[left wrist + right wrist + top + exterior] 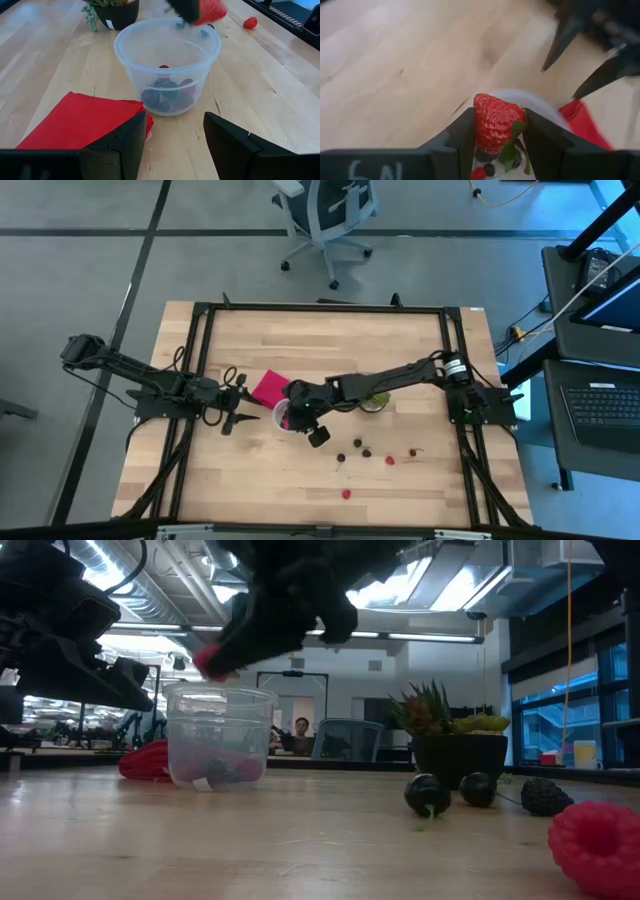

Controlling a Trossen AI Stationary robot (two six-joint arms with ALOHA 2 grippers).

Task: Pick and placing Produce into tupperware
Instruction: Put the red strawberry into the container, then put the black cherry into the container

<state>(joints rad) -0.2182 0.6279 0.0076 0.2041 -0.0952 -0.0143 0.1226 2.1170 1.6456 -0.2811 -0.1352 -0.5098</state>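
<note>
The tupperware (167,65) is a round clear tub standing on the table (285,420). It holds several dark and red fruits (167,95). My right gripper (497,120) hovers just above its rim, shut on a red strawberry (492,122). The same gripper and strawberry (208,662) show above the tub (218,735) in the low view. My left gripper (175,145) is open, low over the table to the left of the tub, pointing at it. More produce (358,445) lies loose on the table right of the tub. My right gripper pinches the strawberry by its two flanks (479,125) between the two fingers. Its green leaf end (512,150) points down toward the tub. The fingers slant down from the table's right side. The strawberry is lifted clear, over the tub's opening (210,10).
A flat red square (268,387) lies by the tub's far-left side, close under my left gripper (85,122). A spiky potted plant (375,402) stands right of the tub under my right arm. Loose fruits (428,794) and a raspberry (598,845) lie near the table's near edge.
</note>
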